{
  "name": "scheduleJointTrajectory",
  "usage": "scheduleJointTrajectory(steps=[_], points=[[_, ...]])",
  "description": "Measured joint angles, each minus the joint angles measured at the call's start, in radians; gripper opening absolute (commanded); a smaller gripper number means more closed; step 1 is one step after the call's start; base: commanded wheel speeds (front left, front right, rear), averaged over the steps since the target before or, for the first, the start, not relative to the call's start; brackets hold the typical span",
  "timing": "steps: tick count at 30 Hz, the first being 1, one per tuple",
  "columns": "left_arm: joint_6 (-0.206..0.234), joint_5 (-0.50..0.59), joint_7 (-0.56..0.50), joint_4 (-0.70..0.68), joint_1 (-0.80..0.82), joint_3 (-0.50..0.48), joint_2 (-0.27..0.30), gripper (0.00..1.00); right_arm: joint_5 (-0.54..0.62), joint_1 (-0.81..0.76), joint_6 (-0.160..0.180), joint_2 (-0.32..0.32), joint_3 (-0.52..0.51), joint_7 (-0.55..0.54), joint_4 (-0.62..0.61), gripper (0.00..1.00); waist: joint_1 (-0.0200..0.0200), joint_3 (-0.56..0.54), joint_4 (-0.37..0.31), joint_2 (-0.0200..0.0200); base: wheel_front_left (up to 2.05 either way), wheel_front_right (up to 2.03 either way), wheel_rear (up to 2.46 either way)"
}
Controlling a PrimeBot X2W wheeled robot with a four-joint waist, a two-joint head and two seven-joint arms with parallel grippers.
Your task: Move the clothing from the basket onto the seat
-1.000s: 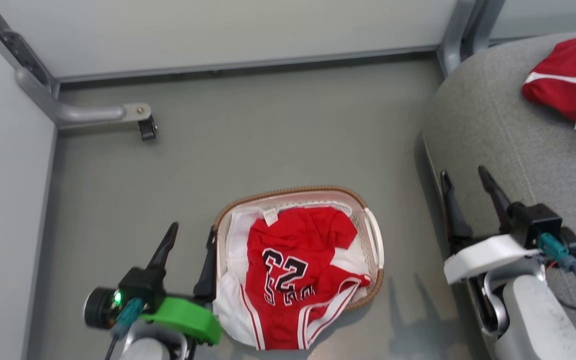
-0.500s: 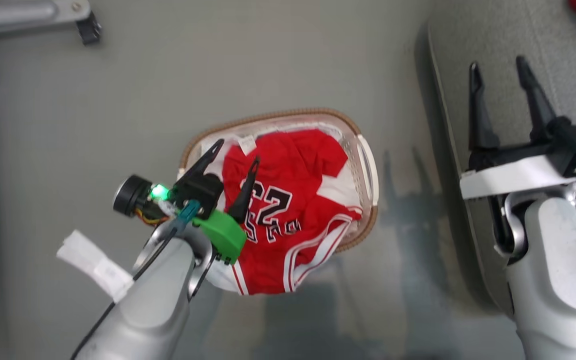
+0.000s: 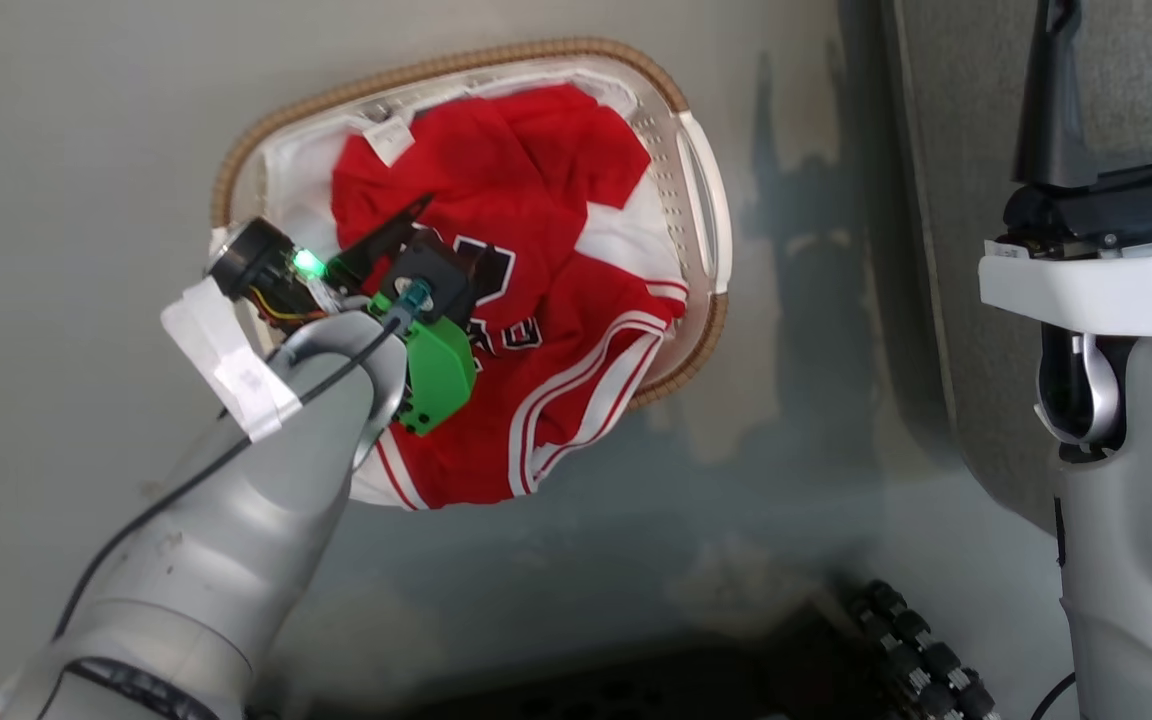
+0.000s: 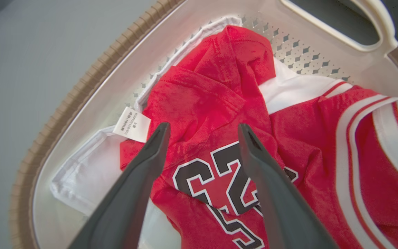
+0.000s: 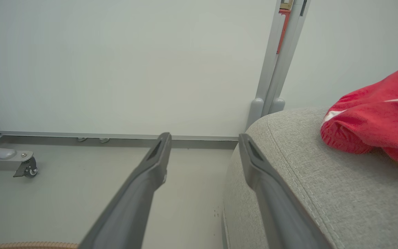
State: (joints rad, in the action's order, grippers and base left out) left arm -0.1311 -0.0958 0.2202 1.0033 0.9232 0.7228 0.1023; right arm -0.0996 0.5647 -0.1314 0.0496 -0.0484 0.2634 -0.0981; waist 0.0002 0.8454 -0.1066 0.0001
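Observation:
The cream basket [image 3: 701, 190] with a brown woven rim stands on the floor, holding a red jersey [image 3: 536, 160] with black numerals. Part of the jersey spills over the near rim. My left gripper [image 3: 446, 240] hangs open just above the jersey. In the left wrist view its open fingers [image 4: 202, 129] straddle the numerals on the jersey [image 4: 212, 103], with nothing between them. My right gripper [image 3: 1121, 70] stands open at the edge of the grey seat [image 3: 966, 150]. In the right wrist view red shorts [image 5: 382, 117] lie on the seat [image 5: 323, 180] beside the right gripper [image 5: 204, 138].
A white liner [image 4: 88, 173] and a small label [image 4: 131, 128] show under the jersey. A pale wall panel, a metal post [image 5: 275, 69] and a castor leg [image 5: 26, 169] border the grey floor. My dark base [image 3: 836, 650] sits at the bottom.
The head camera has tilted down, shifting the whole picture. My left gripper has moved from beside the basket to over it and lowered toward the jersey. Both grippers stay open.

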Motion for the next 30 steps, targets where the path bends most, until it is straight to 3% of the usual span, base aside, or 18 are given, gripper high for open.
scheduleJointTrajectory(steps=[6, 15, 21, 22, 23, 24, 25, 30], points=[[0.001, 0.010, -0.026, 0.102, 0.090, 0.018, 0.017, 1.00, -0.027, 0.014, 0.000, 0.000, 0.023, 0.000, -0.056, 1.00, 0.0000, 0.093, -0.043, 0.0000, 0.00, 0.00, 0.00], [0.061, 0.005, -0.050, 0.202, 0.174, 0.004, 0.050, 1.00, -0.067, 0.027, 0.000, 0.000, 0.031, 0.000, -0.114, 1.00, 0.0000, 0.172, -0.122, 0.0000, 0.00, 0.00, 0.00], [0.071, -0.003, -0.054, 0.233, 0.191, 0.006, 0.059, 0.98, -0.078, 0.023, 0.000, 0.000, 0.038, 0.000, -0.122, 1.00, 0.0000, 0.197, -0.152, 0.0000, 0.00, 0.00, 0.00], [0.071, -0.008, -0.058, 0.237, 0.194, 0.005, 0.059, 0.75, -0.079, 0.023, 0.000, 0.000, 0.038, 0.000, -0.122, 1.00, 0.0000, 0.199, -0.156, 0.0000, 0.00, 0.00, 0.00], [0.071, -0.009, -0.059, 0.240, 0.195, 0.005, 0.058, 0.37, -0.081, 0.023, 0.000, 0.000, 0.039, 0.000, -0.122, 1.00, -0.0001, 0.200, -0.158, 0.0000, 0.00, 0.00, 0.00], [0.076, -0.012, -0.058, 0.242, 0.196, 0.003, 0.058, 0.24, -0.084, 0.022, 0.000, 0.000, 0.039, 0.000, -0.122, 1.00, 0.0000, 0.201, -0.160, 0.0000, 0.00, 0.00, 0.00], [0.083, -0.018, -0.054, 0.244, 0.196, 0.001, 0.057, 0.00, -0.085, 0.022, 0.000, 0.000, 0.040, 0.000, -0.121, 1.00, 0.0000, 0.201, -0.161, 0.0000, 0.00, 0.00, 0.00], [0.089, -0.033, -0.030, 0.252, 0.197, -0.004, 0.051, 0.00, -0.084, 0.025, 0.000, 0.000, 0.051, 0.000, -0.117, 1.00, -0.0001, 0.191, -0.165, 0.0000, 0.00, 0.00, 0.00]])
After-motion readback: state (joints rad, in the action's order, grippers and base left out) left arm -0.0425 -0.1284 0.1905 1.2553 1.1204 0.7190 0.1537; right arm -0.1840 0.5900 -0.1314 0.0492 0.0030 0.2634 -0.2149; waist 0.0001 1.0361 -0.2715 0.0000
